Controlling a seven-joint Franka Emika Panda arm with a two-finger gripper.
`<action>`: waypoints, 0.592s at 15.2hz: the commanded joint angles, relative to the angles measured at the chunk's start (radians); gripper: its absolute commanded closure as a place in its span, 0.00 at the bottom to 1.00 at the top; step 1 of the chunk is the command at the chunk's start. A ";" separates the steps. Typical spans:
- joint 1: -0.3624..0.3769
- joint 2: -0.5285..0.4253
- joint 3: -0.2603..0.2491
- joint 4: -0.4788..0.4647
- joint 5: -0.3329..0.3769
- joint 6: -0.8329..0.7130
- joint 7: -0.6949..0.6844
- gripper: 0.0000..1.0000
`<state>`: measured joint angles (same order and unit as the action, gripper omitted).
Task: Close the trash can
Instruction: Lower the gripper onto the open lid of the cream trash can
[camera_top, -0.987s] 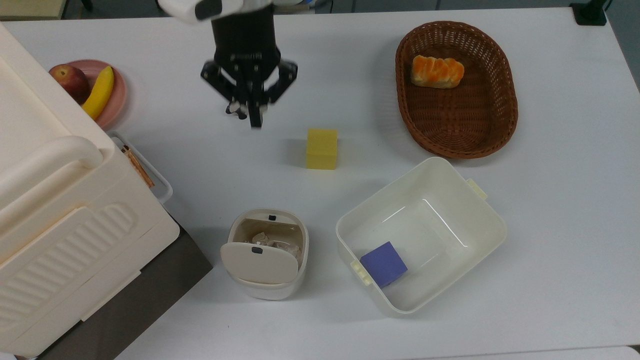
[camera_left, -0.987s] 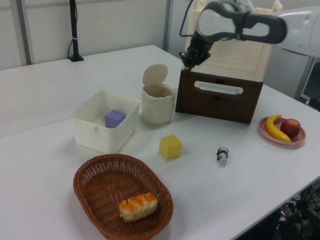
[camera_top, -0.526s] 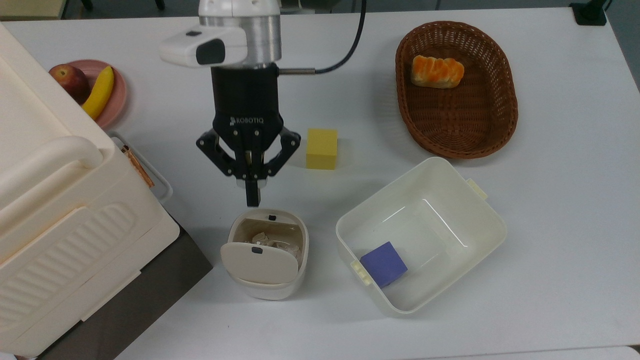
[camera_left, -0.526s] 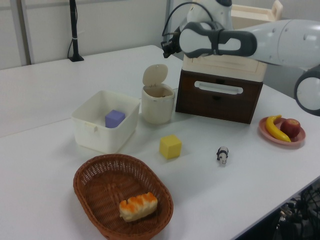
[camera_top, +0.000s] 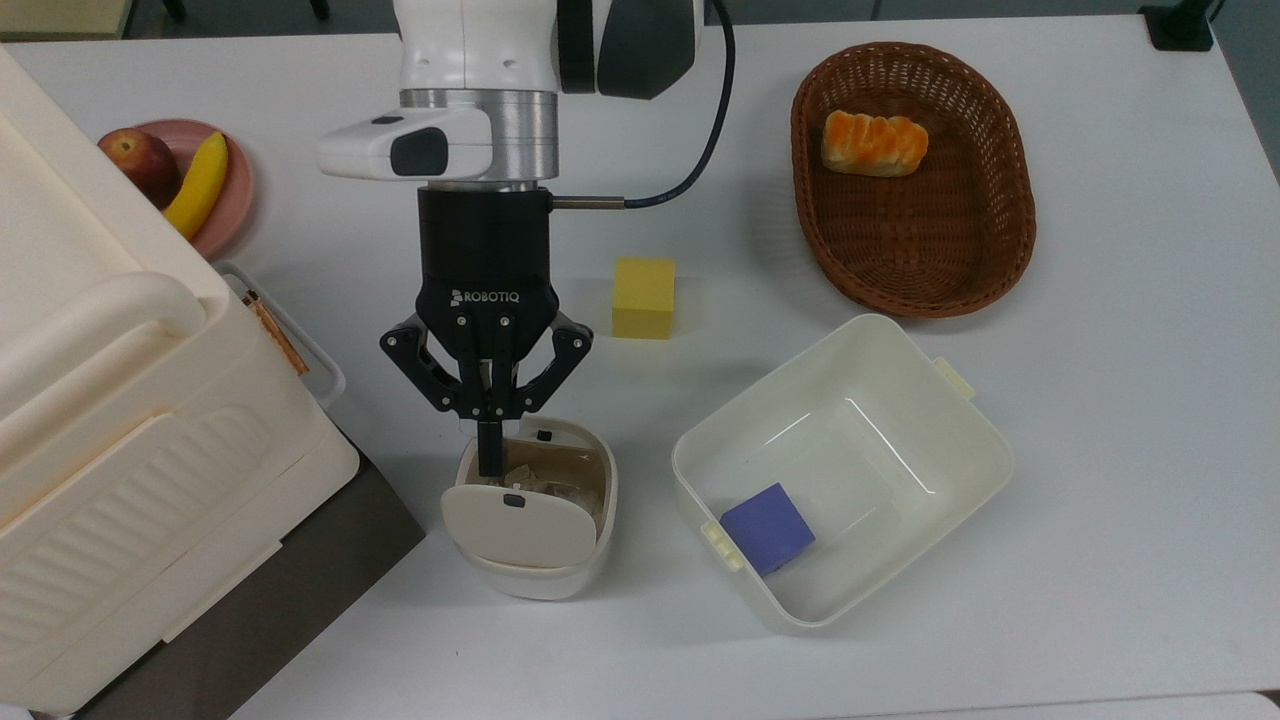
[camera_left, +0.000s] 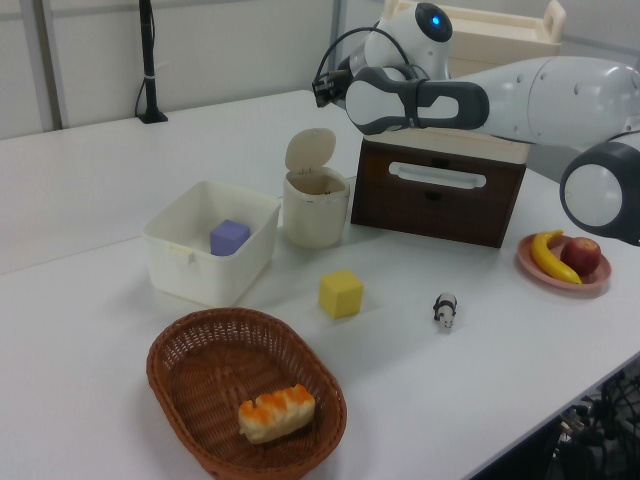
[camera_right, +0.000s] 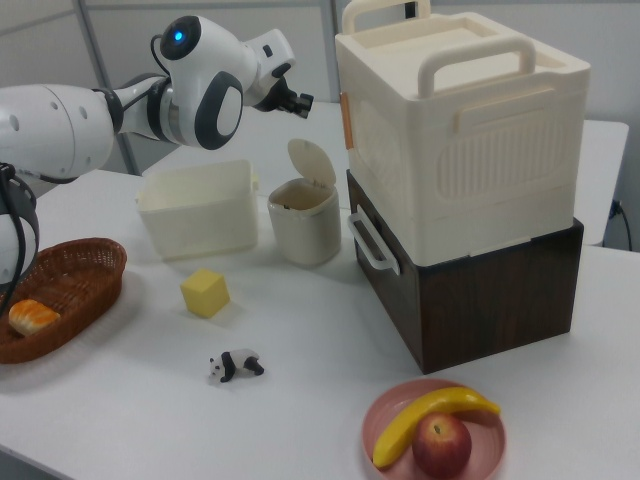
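Observation:
The trash can (camera_top: 545, 578) is a small cream-white bin near the top view's lower middle. Its beige lid (camera_top: 520, 527), with a small black button, stands hinged up, and crumpled paper shows inside. In the left view the trash can (camera_left: 315, 212) has its lid (camera_left: 308, 150) upright. My gripper (camera_top: 488, 462) is shut and empty, tilted well off straight down. In the top view it overlaps the can's rim on the side away from the raised lid. In the left view the gripper (camera_left: 323, 92) hangs clearly above the lid, not touching it. The right view shows the gripper (camera_right: 298, 101) above the trash can (camera_right: 305, 232).
A yellow cube (camera_top: 643, 297) lies in front of the can. A cream tub (camera_top: 985, 440) holding a purple cube (camera_top: 767, 527) stands at the top view's right of it. A big cream box (camera_top: 120, 420) stands close on the other side. A wicker basket (camera_top: 910, 260), fruit plate (camera_top: 235, 190) and panda toy (camera_left: 445, 310) lie farther off.
My arm has travelled from the top view's upper edge down toward the trash can, so the shut fingers now overlap its rim. The lid and everything else stayed put.

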<state>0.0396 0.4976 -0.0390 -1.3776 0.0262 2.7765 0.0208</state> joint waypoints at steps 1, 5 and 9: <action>0.003 0.038 -0.012 0.025 -0.017 0.061 -0.016 1.00; 0.002 0.070 -0.012 0.046 -0.032 0.077 -0.016 1.00; 0.000 0.091 -0.013 0.043 -0.035 0.078 -0.036 1.00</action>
<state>0.0380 0.5623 -0.0418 -1.3603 0.0064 2.8383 0.0108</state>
